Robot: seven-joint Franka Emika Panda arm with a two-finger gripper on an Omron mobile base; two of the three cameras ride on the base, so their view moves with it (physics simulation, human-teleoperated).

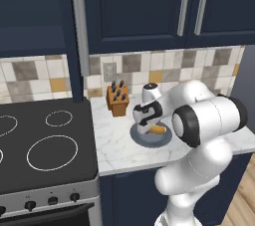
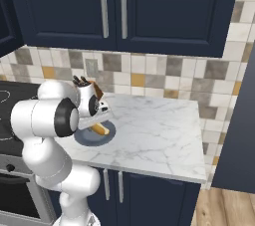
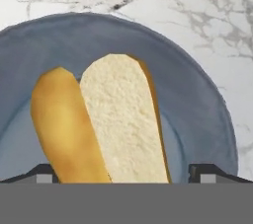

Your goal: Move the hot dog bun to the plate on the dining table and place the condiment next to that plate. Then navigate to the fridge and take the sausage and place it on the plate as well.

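Observation:
The hot dog bun [image 3: 123,119] lies split open, pale crumb up beside its golden half, on a blue-grey dish [image 3: 197,94] on the marble counter. My gripper [image 3: 126,173] hangs just above it, open, with one fingertip [image 3: 44,172] on each side of the bun and nothing held. In the left base view the gripper [image 1: 147,129] points down over the bun [image 1: 158,130] and dish [image 1: 144,140]. The right base view has the gripper [image 2: 94,125] low over the bun [image 2: 100,130] on the dish [image 2: 107,138].
A wooden knife block [image 1: 118,99] stands behind the dish against the tiled wall. A black stove [image 1: 45,145] adjoins the counter's left side. Dark blue cabinets [image 2: 114,6] hang overhead. The marble counter [image 2: 159,130] stretches bare to the right of the dish.

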